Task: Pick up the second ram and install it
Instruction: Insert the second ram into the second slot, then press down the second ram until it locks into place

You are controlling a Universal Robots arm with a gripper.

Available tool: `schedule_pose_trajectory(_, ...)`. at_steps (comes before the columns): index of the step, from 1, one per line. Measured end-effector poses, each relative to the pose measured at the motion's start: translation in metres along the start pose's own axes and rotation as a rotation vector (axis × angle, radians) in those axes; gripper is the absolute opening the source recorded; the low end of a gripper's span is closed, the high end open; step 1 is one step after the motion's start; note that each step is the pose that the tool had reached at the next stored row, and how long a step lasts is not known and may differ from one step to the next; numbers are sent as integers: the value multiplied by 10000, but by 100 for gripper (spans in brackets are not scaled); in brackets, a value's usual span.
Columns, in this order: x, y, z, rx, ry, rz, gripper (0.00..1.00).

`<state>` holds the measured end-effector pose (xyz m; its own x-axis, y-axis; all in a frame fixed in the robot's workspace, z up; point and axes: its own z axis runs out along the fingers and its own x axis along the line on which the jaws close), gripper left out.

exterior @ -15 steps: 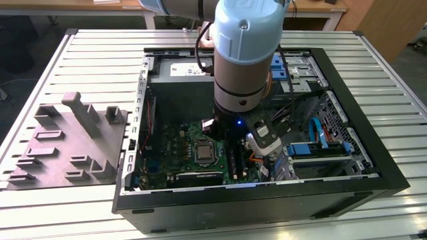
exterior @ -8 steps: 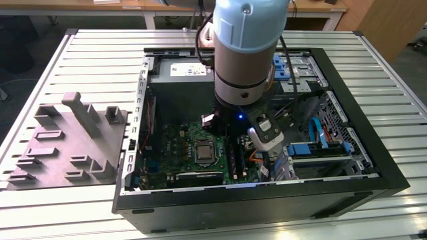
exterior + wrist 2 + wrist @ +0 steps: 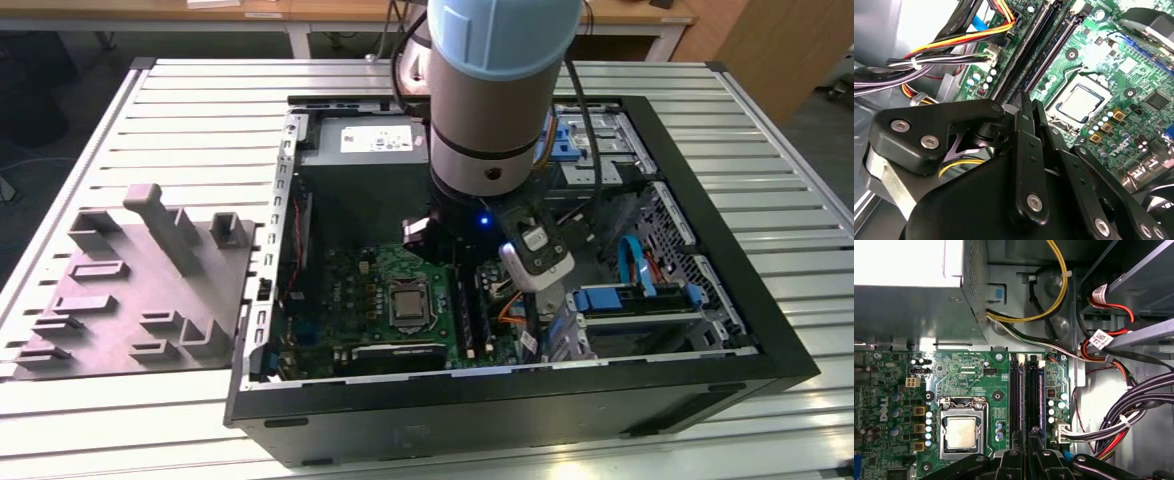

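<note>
One computer, one robot arm

One green board (image 3: pixel 974 375) is sitting inside one black case (image 3: pixel 747 330), showing one silver chip (image 3: pixel 961 432) and four long slots (image 3: pixel 1015 400).

An open black computer case (image 3: pixel 747 330) lies on its side on a ribbed metal surface (image 3: pixel 200 110). The robot arm (image 3: pixel 491 90), grey with a pale blue band, reaches down into the case, and its lower end hangs over the green motherboard (image 3: pixel 367 300), near the board's edge toward the exterior view's right. A small blue light (image 3: pixel 482 214) glows low on the arm. A silver processor socket (image 3: pixel 407 303) sits mid-board. A grey power supply (image 3: pixel 367 145) fills the far corner of the case. Blue drive brackets (image 3: pixel 627 295) and cables lie toward the exterior view's right. A grey moulded holder tray (image 3: pixel 127 285) rests on the surface at the exterior view's left, apart from the case
</note>
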<state>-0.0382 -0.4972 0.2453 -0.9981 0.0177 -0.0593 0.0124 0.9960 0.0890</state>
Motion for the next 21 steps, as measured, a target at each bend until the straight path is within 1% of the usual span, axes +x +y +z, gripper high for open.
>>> schedule_pose_trajectory(10, 0, 0, -5, 2, 0, 0, 18)
schedule_pose_trajectory(11, 0, 0, -5, 1, 0, 0, 11)
schedule_pose_trajectory(12, -1, 0, -6, 2, 0, -1, 10)
schedule_pose_trajectory(21, -1, 1, -17, 2, 0, 0, 10)
